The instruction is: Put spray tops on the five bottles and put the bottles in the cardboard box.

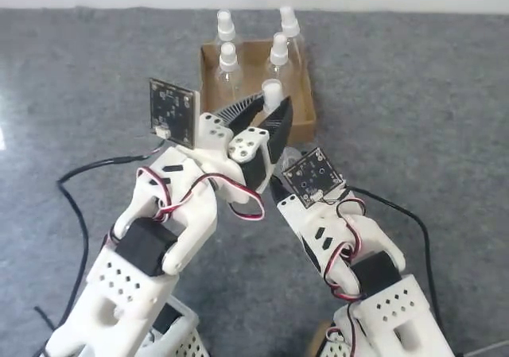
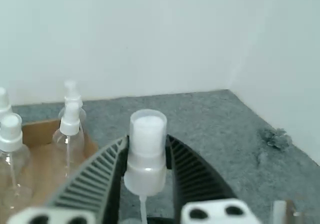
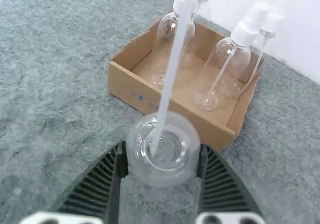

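Table (image 1: 413,95) stretches wide at 3 and 9 o'clock of the cardboard box (image 1: 208,79), whose near wall sits just past both arms at 12. Four capped bottles (image 1: 278,55) stand inside. The left end effector (image 2: 146,143) pinches a white spray top (image 2: 146,134); its tube seems to enter the clear bottle (image 3: 172,166) clamped in the right end effector (image 3: 161,153).

Bright, diffuse light falls evenly, leaving only faint, soft shadows on the grey table (image 3: 55,59) beside the cardboard box (image 3: 130,92).
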`<state>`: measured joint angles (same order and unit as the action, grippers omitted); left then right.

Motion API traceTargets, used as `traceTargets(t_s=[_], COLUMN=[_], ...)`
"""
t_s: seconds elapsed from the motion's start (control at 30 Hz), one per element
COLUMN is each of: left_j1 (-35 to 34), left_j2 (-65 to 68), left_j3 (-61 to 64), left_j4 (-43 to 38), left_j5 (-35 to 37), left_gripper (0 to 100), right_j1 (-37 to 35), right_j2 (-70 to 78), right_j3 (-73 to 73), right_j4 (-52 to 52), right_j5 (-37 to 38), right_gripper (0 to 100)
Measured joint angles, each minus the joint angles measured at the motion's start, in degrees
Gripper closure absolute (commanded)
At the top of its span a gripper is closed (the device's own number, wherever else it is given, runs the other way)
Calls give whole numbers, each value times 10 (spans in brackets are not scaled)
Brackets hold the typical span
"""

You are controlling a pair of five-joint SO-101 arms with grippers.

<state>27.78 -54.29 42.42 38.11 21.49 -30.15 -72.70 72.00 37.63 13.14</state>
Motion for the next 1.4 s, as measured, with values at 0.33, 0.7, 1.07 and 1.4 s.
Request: traceTargets(t_s=[0.33, 0.7, 1.07, 1.4], left_j1=[2, 22, 75, 79], left_j2=[-4, -4, -3, -3], left_j3=[17, 25, 55, 56], left_j4=[0, 2, 2, 2], left_j5=[1, -27, -68, -73], left_gripper=[987, 986, 973, 821], right_j1=[0, 1, 21, 24], right_j2=[-129, -149, -151, -154], right_j3=[33, 40, 40, 40], right_j4=[40, 40, 40, 40], right_j5=[1, 1, 1, 1], right_gripper=[925, 928, 929, 929])
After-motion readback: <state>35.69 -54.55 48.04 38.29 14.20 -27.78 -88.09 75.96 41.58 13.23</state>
